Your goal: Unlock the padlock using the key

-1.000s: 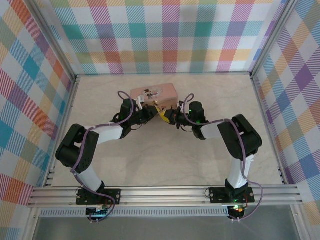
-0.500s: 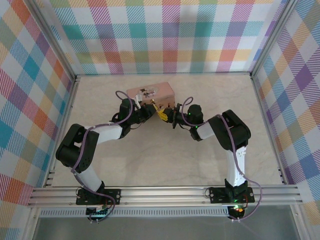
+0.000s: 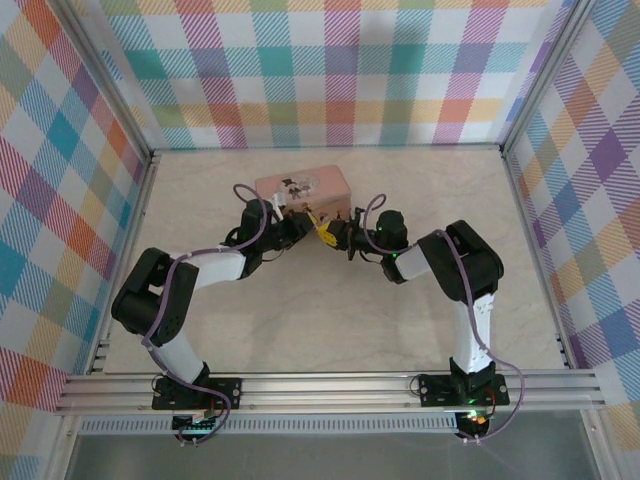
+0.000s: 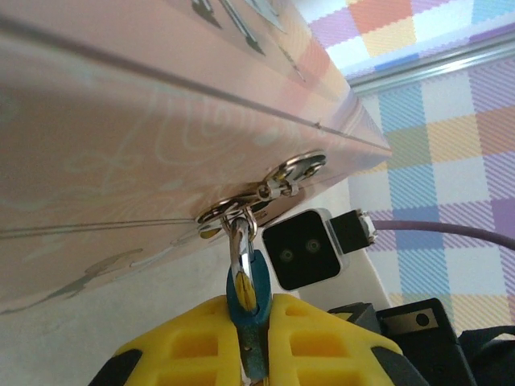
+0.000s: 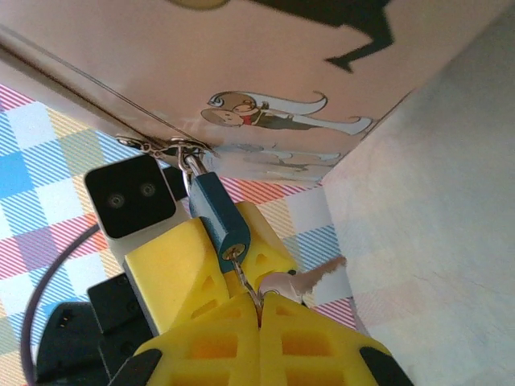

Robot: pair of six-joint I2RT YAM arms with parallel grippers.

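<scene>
As left end effector clamps padlock — key protrudes.

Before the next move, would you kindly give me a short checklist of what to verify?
1. Left gripper clamps padlock: ok.
2. Right gripper grips key: ok.
3. Key blade inside padlock: ok, its tip is in the keyhole.
4. Shackle through hasp on tin: ok.
5. Tin braced against sliding: cannot tell.
</scene>
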